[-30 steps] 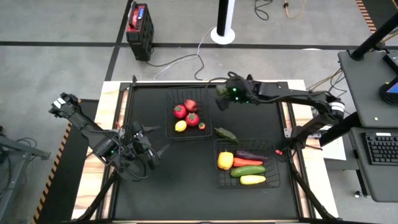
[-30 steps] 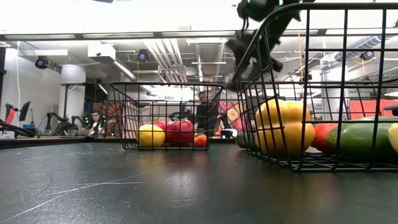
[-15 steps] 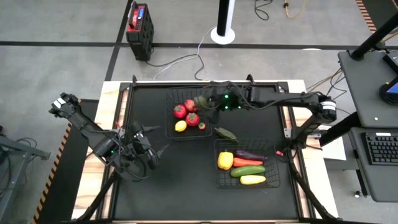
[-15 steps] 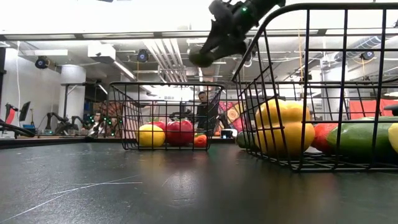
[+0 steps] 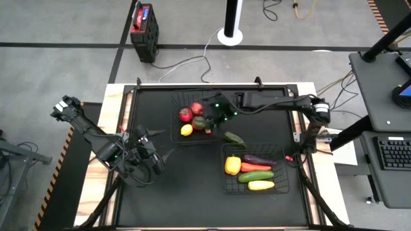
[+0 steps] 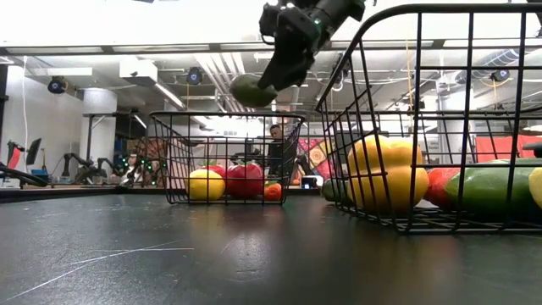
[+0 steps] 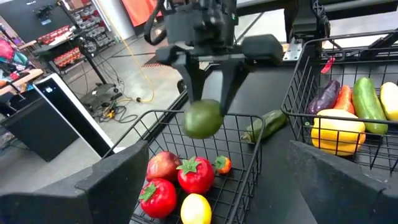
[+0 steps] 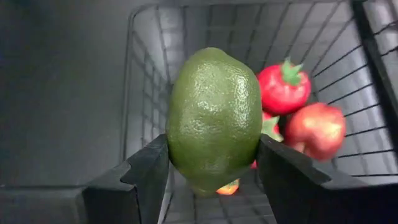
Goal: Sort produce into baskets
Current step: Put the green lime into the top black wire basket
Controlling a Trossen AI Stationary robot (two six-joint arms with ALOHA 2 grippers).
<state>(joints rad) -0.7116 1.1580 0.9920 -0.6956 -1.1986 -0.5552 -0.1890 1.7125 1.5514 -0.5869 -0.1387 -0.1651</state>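
My left gripper (image 5: 168, 154) waits near the left side of the mat (image 5: 160, 205), fingers wide, holding nothing. My right gripper (image 5: 207, 118) reaches over the fruit basket (image 5: 174, 115). Its fingers squeeze a green avocado (image 8: 214, 118) from both sides. The avocado hangs above the basket, over the red fruits (image 7: 180, 180) and the little lemon (image 7: 196, 208).

I think the round avocado could slip out early, or bounce off the fruit and roll over the low wire wall.

A green pepper (image 5: 234, 137) lies on the mat between this basket and the veggie basket (image 5: 280, 190).

The low view shows how high the avocado hangs. The top view cannot show that.
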